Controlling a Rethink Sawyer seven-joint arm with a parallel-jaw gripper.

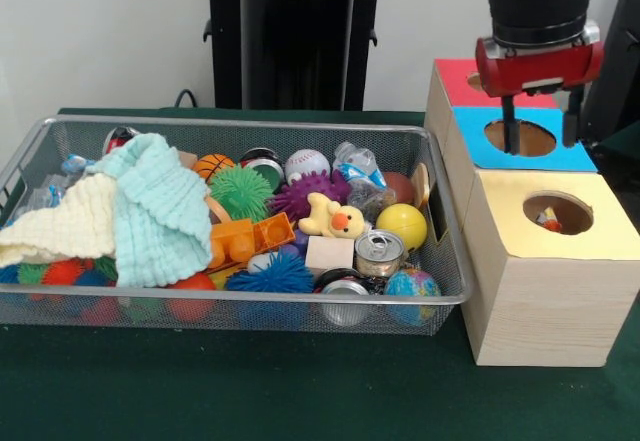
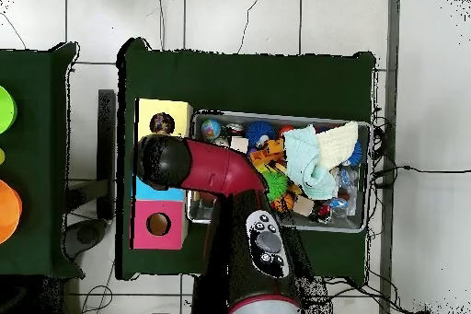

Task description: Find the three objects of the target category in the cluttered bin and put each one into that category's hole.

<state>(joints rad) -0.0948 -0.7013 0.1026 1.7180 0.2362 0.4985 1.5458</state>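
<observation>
Currently, your tool hung with fingers apart and empty, directly above the blue hole; the wire bin lay well beside it.

Cans: no legible print on tops or sides.
Bottle: label present, unreadable.
Boxes: plain coloured tops, unmarked.
Arm: buttons only, no readable lettering.

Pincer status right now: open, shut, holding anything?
Pincer: open, holding nothing, hanging above the blue box's hole.
</observation>
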